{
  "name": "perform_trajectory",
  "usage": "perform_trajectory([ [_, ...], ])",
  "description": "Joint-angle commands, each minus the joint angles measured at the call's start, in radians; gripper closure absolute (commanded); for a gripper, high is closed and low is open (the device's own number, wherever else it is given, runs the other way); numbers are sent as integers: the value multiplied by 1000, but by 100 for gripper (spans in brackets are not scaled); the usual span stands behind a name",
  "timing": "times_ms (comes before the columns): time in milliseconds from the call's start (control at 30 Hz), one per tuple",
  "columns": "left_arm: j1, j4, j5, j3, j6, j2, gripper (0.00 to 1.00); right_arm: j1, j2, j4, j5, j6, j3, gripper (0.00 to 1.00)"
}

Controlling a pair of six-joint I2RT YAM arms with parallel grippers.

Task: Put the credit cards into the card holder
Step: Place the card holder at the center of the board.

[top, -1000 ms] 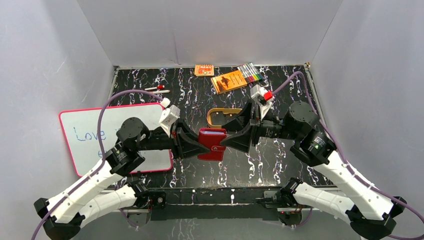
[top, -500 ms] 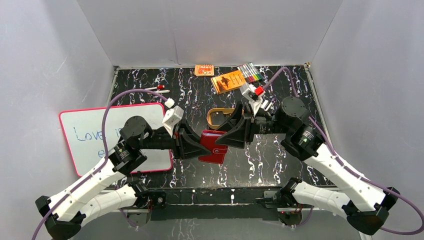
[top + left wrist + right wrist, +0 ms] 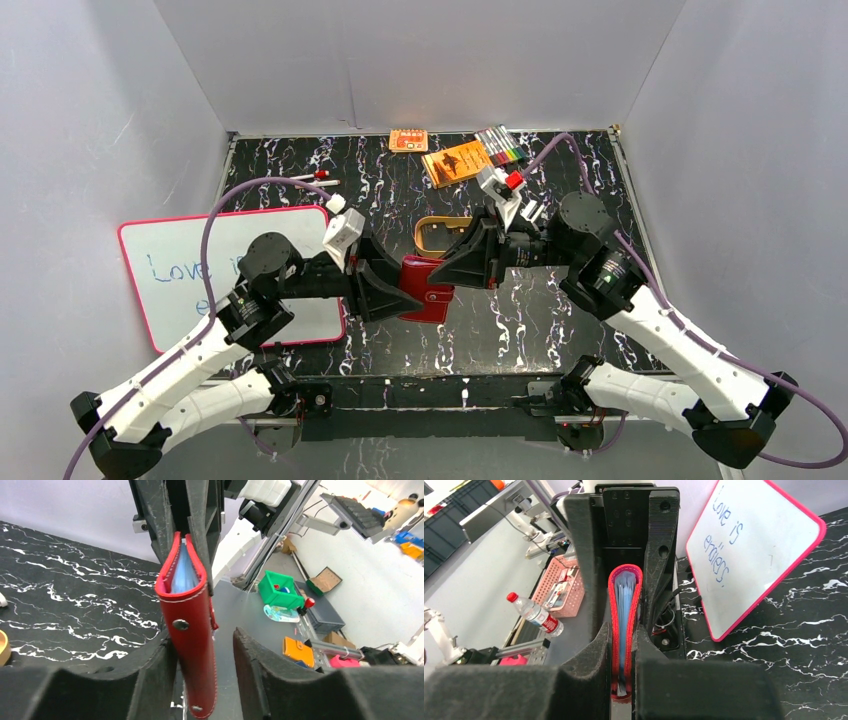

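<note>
The card holder [image 3: 428, 292], a dark red folded wallet with bluish clear sleeves, hangs edge-up above the table between both arms. My right gripper [image 3: 447, 273] is shut on it; in the right wrist view both pads squeeze the card holder [image 3: 625, 605] at my right gripper [image 3: 623, 630]. My left gripper [image 3: 398, 290] stands open around its other end. In the left wrist view the card holder [image 3: 190, 630] leans on one finger of my left gripper [image 3: 202, 640], with a gap to the other. The credit cards are not visible in any view.
A tan oval tray [image 3: 440, 233] lies just behind the grippers. Orange packets [image 3: 458, 162] and a marker pack [image 3: 500, 146] sit at the back edge. A pink-rimmed whiteboard [image 3: 190, 270] lies under the left arm, with loose pens [image 3: 315, 180] behind it.
My right gripper slid left over the card holder and closed on it. My left gripper's jaws have come apart from the card holder.
</note>
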Motion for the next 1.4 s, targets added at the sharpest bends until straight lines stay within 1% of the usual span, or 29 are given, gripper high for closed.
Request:
perform_trajectory([
  [0,-2,80,-16,-25,-52,-26,52,1,-46,54,99,-10,14,100],
  [33,-3,94,-32,-45,-73,-36,44,2,-60,63,129,-9,4,100],
  [67,-3,116,-47,-66,-95,-46,40,1,-74,74,157,-6,-7,100],
  [100,-3,143,-57,-89,-121,-57,37,1,-85,87,176,-3,-17,100],
  [167,-3,191,-66,-128,-159,-72,34,2,-99,108,196,4,-31,100],
  [333,-3,224,-69,-142,-194,-78,34,1,-99,114,185,17,-34,100],
  [667,-3,261,-139,-153,-206,-72,40,0,-110,111,185,34,-49,100],
  [833,-3,274,-137,-149,-213,-55,50,1,-102,113,173,37,-50,100],
  [900,-3,279,-130,-146,-212,-48,57,1,-99,116,172,37,-52,100],
  [1267,-3,281,-123,-159,-203,-48,100,1,-82,111,171,27,-49,100],
  [1367,-3,283,-125,-161,-209,-49,100,1,-78,97,163,20,-45,100],
])
